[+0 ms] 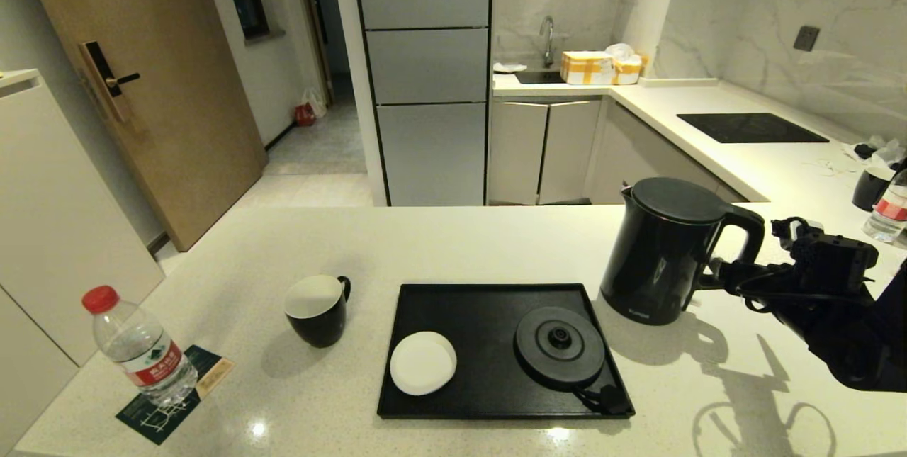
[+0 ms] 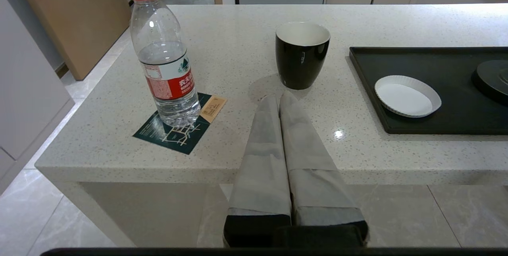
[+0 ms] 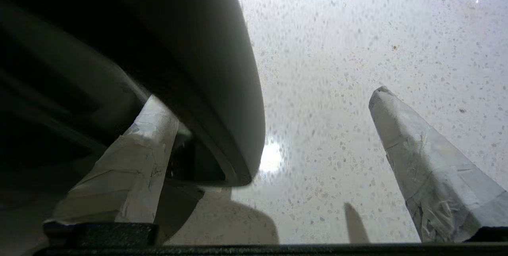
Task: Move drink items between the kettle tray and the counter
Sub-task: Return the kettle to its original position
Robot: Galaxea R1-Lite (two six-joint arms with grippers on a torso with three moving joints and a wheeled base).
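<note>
Now the right hand (image 3: 262, 129) is spread around the handle of the tall black electric kettle (image 1: 662, 251), standing on the pale speckled stone surface (image 1: 460, 244) just right of the glossy black tray (image 1: 496, 301). Left hand (image 2: 279, 101) pressed together, near edge.

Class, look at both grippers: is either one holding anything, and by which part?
Nothing is held. The right gripper is open, its fingers straddling the kettle handle. The left gripper is shut on nothing.

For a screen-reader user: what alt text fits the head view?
A black kettle stands on the cream counter beside a black tray, the right gripper, fingers open, at its handle. The tray holds a saucer; a mug and bottle stand left.
</note>
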